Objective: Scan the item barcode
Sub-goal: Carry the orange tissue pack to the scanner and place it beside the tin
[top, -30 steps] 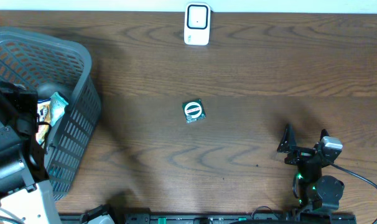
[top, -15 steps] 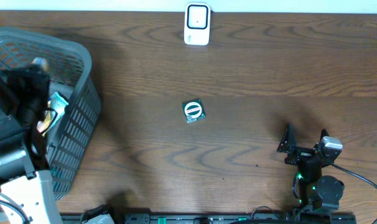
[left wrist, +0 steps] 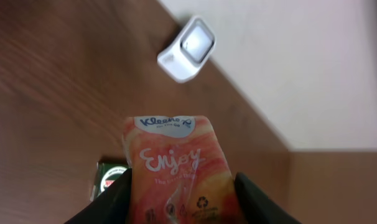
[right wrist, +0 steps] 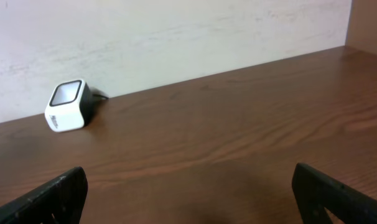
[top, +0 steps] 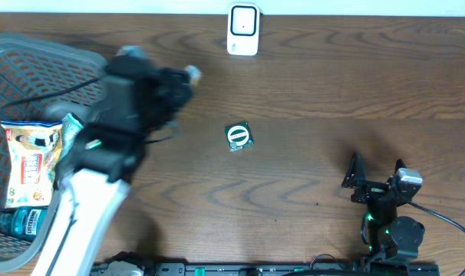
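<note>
item: kleenex pack (left wrist: 176, 158), clamped in our left gripper (left wrist: 182, 205), above the table (left wrist: 51, 93), short of the scanner (left wrist: 187, 48). right gripper (right wrist: 191, 196) spread wide, empty. risk: we see only the printed front (barcode not visible), so the code may pass facing away from the scanner; soft wrap may slip. change: a second ago the left gripper hung over the basket (top: 33, 46); now swung out

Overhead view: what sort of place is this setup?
Probably a mock shop checkout on a wooden table: a white barcode scanner by the far edge, a grey basket holding packaged goods, and the left claw gripping a Kleenex tissue pack.
</note>
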